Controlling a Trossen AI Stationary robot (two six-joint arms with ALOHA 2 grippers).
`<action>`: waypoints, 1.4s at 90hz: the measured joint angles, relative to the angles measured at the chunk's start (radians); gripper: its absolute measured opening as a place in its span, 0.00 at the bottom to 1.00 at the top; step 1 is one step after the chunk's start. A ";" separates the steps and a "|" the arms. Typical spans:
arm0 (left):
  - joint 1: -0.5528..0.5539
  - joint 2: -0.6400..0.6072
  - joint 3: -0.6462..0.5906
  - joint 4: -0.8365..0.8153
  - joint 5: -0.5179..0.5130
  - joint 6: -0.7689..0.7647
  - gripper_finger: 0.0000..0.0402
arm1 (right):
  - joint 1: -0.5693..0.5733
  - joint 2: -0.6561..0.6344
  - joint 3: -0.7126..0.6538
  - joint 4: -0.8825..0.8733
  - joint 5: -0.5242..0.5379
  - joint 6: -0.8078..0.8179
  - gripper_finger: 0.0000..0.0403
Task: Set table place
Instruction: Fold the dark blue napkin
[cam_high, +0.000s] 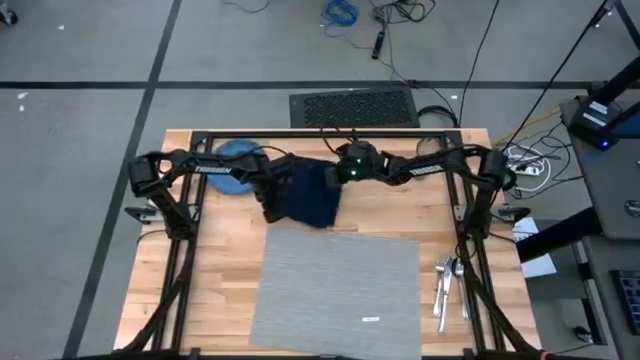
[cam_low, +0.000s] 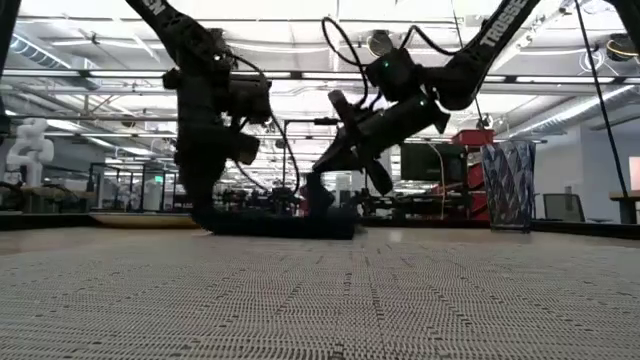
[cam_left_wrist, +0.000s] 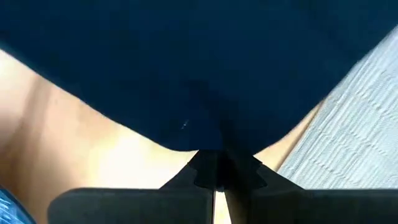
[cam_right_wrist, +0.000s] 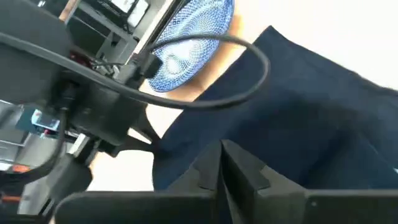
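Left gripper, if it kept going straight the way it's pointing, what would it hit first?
Probably the navy napkin: the left gripper has its jaws shut on the cloth's edge, which fills the view ahead.

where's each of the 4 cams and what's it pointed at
High: above, straight down on the table, placemat and both arms.
Low: at mat height, level across; both arms come down over the napkin.
Left wrist: on the left gripper, shut on the napkin's edge.
Right wrist: on the right gripper, over the napkin, blue dish beyond.
Shared: all show the napkin.
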 joint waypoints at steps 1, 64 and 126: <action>0.000 0.000 -0.004 0.000 0.002 0.000 0.00 | 0.000 0.000 0.000 -0.006 0.001 0.000 0.00; 0.000 0.000 -0.015 0.103 0.023 -0.004 0.00 | -0.023 0.001 -0.001 -0.262 0.074 0.032 0.00; 0.003 -0.132 -0.010 0.099 0.007 0.031 0.00 | -0.136 0.011 -0.001 -0.361 -0.027 -0.063 0.00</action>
